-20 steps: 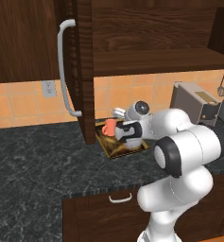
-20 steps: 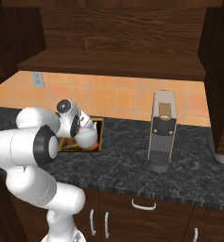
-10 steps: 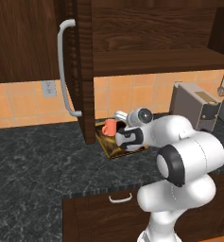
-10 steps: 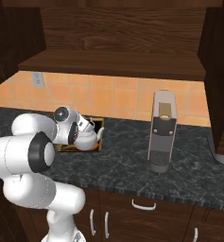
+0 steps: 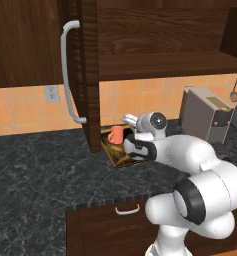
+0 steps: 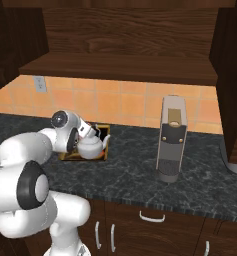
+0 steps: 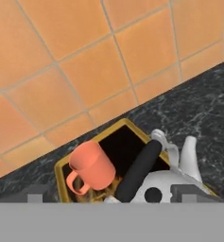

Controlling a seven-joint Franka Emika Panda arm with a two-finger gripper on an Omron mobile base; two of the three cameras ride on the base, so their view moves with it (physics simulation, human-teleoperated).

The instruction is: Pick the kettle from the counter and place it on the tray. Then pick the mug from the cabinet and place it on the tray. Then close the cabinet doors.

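The orange mug (image 7: 90,166) stands upright on the gold-rimmed tray (image 7: 127,126), on its left part, handle toward me. Beside it on the tray sits the white kettle (image 7: 172,177), its dark handle arched over the top. My gripper (image 7: 111,196) hovers just above both, open wide, nothing between its fingers. From the left base view the mug (image 5: 116,135) shows on the tray (image 5: 121,158) under the open cabinet door (image 5: 85,75). From the right, the kettle (image 6: 92,147) rests on the tray (image 6: 103,131) with my gripper (image 6: 86,132) above it.
The dark marbled counter (image 5: 40,165) carries a tall coffee machine right of the tray. The cabinet shelf (image 5: 165,62) hangs overhead. The right cabinet door (image 6: 232,75) also stands open. An orange tiled wall is close behind the tray.
The jaws have gone from shut on the kettle to wide open. The kettle is let go and stands on the tray. The hand has lifted slightly off the kettle.
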